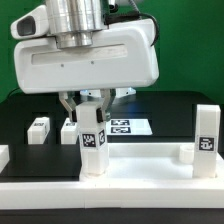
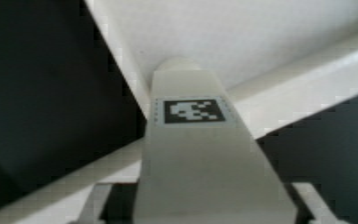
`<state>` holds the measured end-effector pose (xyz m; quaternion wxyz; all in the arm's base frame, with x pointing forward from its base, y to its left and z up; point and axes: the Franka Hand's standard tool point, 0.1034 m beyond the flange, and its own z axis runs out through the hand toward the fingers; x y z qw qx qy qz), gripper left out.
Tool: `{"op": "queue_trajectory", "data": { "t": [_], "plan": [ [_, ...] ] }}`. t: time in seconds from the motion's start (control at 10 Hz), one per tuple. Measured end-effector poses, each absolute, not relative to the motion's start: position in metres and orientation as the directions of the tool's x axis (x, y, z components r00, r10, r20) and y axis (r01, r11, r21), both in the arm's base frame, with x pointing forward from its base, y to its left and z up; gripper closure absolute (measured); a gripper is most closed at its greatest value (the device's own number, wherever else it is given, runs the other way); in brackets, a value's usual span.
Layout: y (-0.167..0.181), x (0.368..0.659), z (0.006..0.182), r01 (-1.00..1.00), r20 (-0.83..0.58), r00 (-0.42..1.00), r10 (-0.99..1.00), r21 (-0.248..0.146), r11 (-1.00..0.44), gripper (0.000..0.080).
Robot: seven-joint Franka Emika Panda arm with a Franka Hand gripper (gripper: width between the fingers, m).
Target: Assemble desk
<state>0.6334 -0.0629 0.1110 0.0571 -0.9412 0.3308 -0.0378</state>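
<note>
Black surface (image 1: 170, 112). Wide flat white plastic desk top (image 1: 140, 172) along surface's front edge. White square plastic post leg (image 1: 93, 152), black-and-white tag, directly under fingers (image 1: 69, 108): long axis vertical, foot on desk top toward exterior view's left; socket seating cannot tell. Second upright leg (image 1: 207, 140) at desk top's corner, exterior view's right. Fingers clenched on post leg's upper part, gap narrow, leg filling it. Coming move, by judgement: opening fingers to release the leg.
</note>
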Motion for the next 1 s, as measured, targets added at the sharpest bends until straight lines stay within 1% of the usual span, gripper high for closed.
{"op": "queue_trajectory", "data": {
  "t": [0.1, 0.2, 0.3, 0.4, 0.5, 0.6, 0.8, 0.9, 1.0],
  "plan": [
    [-0.0626, 0.6322, 0.1107, -0.74, 0.009, 0.665, -0.747, -0.129, -0.66, 0.0511],
    [-0.0612, 0.6313, 0.1105, -0.819, -0.016, 0.565, -0.825, -0.126, -0.559, 0.0511],
    [-0.0611, 0.6302, 0.1099, -0.923, -0.062, 0.374, -0.925, -0.127, -0.364, 0.0511],
    [-0.0624, 0.63, 0.1097, -0.968, -0.105, 0.231, -0.967, -0.126, -0.217, 0.0509],
    [-0.0641, 0.6294, 0.1093, -0.983, -0.136, 0.149, -0.979, -0.129, -0.132, 0.0509],
    [-0.0621, 0.6294, 0.1092, -0.991, -0.144, 0.083, -0.986, -0.119, -0.066, 0.0509],
    [-0.0619, 0.6291, 0.1085, -0.991, -0.143, 0.084, -0.986, -0.118, -0.067, 0.0509],
    [-0.0618, 0.629, 0.1083, -0.986, -0.138, 0.125, -0.983, -0.123, -0.108, 0.0332],
    [-0.0597, 0.6287, 0.1078, -0.947, -0.103, 0.305, -0.947, -0.135, -0.29, 0.0215]
  ]
}}
